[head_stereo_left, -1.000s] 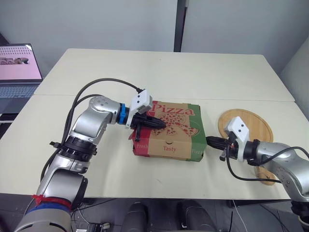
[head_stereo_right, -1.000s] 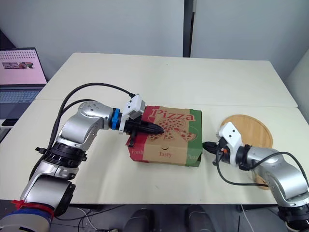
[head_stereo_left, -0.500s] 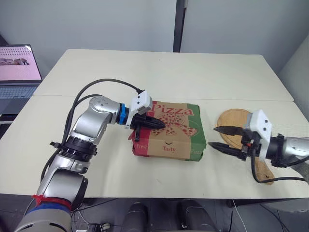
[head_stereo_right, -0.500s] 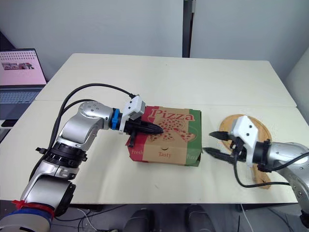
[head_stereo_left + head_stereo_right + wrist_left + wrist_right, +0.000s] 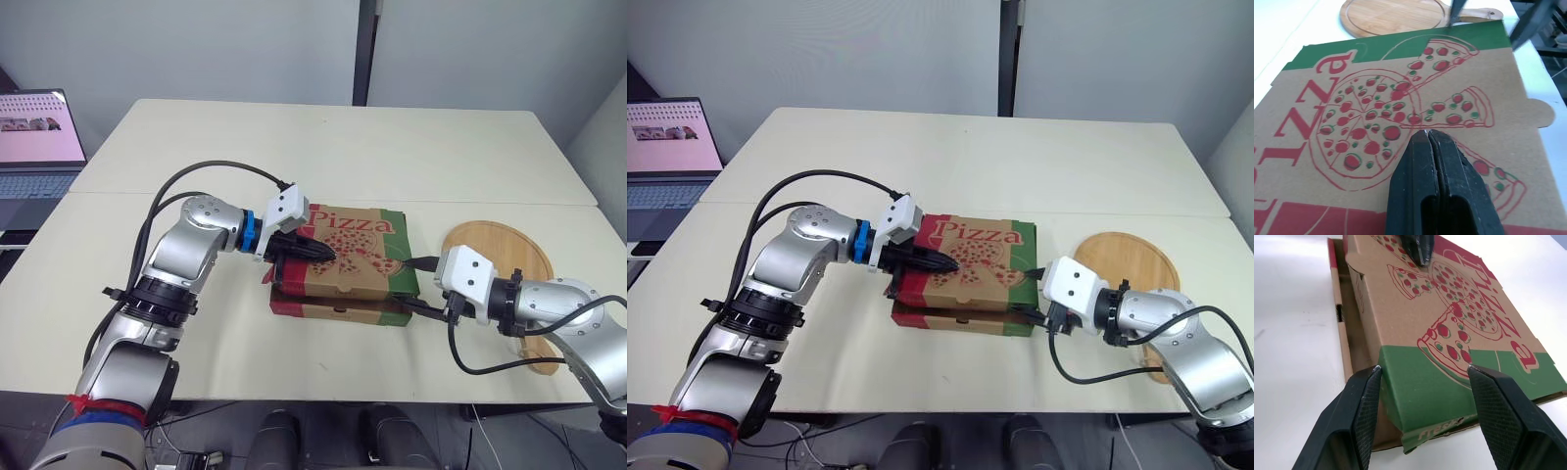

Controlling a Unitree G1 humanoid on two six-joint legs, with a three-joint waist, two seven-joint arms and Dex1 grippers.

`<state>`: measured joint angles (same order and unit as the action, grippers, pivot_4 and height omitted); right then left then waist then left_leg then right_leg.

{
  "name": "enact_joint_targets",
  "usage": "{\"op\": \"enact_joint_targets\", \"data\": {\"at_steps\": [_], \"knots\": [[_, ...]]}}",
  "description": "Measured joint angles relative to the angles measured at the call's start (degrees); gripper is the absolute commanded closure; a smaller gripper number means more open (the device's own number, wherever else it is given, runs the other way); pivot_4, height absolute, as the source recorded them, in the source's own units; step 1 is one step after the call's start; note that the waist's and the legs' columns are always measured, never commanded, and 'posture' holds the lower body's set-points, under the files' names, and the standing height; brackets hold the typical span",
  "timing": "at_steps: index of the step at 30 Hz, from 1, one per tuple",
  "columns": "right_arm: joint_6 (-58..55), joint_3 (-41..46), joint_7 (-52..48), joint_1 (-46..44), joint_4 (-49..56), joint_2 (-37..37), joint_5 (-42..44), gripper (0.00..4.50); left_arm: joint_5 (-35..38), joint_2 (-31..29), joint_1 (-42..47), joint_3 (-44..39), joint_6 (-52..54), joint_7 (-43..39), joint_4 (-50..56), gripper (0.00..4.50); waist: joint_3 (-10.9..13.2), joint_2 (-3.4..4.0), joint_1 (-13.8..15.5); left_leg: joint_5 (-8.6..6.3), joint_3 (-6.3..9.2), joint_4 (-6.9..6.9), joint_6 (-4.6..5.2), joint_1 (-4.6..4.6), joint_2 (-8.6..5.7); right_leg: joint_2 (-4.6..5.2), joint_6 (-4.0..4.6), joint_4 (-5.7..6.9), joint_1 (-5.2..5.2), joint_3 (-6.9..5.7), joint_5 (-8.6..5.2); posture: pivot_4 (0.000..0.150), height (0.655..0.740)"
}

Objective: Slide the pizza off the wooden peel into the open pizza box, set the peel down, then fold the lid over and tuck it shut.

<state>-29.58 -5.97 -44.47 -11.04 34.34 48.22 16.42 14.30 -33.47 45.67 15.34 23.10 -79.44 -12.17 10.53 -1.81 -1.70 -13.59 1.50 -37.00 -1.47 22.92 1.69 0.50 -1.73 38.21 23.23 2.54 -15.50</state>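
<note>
Cardboard pizza box (image 5: pixel 343 284) found near the table's (image 5: pixel 294 147) front edge, lid (image 5: pixel 358 245) folded over, front flap untucked. Saw left gripper (image 5: pixel 323 253) pinched shut, pressing the lid; right gripper (image 5: pixel 415 286) spread wide astride its right corner. Found wooden peel (image 5: pixel 509 250) empty, set down by the right edge. Judged only tucking left.

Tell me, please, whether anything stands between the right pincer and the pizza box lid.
Nothing visible does. The open right pincer straddles the green edge of the lid with no object between. The left pincer, shut, rests on top of the lid, clear of that edge.
</note>
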Motion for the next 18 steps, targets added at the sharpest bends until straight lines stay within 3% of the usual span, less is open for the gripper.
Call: {"op": "enact_joint_targets", "data": {"at_steps": [18], "knots": [[-0.6, -0.9, 2.2, 4.5, 1.5, -2.8, -3.0, 1.49, -1.8, -1.7, -4.3, 0.6, -5.0, 0.1, 2.3, 4.50, 0.0, 0.01, -0.1, 0.00, -0.02, -0.03, 0.00, -0.12, 0.00, 0.00, 0.01, 0.25, 0.00, 0.04, -0.01, 0.150, 0.7400]]}}
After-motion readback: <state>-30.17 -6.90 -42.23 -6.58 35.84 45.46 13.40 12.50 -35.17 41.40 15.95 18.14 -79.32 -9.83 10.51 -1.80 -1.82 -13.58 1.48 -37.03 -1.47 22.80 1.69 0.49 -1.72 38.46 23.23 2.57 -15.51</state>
